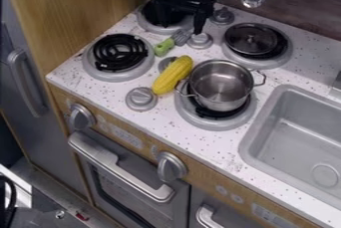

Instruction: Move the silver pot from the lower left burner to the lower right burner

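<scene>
Pot (221,85) upright on lower right burner (212,123), handles (262,77) roughly left-right axis.

A toy kitchen, shown by its coil burners (120,53), grey sink (293,142) and oven door (126,182).

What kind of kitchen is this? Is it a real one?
It looks like a toy kitchen, probably set up for a robot to practise in. A plain gray sink is sunk into the counter, small burners sit beside it, and a black robot gripper hangs over the back.
</scene>
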`<state>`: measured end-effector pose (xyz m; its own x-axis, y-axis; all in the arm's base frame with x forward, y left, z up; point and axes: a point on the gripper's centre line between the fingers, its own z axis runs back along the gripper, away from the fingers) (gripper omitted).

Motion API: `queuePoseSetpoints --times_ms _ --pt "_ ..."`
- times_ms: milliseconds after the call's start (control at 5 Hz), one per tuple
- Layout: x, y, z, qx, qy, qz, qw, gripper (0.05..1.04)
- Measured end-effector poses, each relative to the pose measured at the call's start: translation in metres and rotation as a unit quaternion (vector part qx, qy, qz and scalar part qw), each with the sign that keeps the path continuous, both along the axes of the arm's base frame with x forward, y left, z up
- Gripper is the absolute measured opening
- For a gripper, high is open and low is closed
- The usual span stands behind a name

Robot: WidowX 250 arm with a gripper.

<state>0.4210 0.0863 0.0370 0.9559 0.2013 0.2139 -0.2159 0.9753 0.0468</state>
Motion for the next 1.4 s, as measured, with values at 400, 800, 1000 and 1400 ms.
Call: queuePoseSetpoints --times_ms 400,800,1000,1400 --pt "-0.018 -0.004 -0.026 -0.009 0.040 0.000 0.9992 0.999" --pt "-0.034 -0.019 0.006 -0.003 0.013 -0.027 0.9996 0.999" --pt "-0.057 -0.053 0.028 -0.014 -0.011 -0.071 0.9973 0.999" --pt "-0.073 -0.120 0.011 -0.005 -0.012 -0.166 0.9861 0.999"
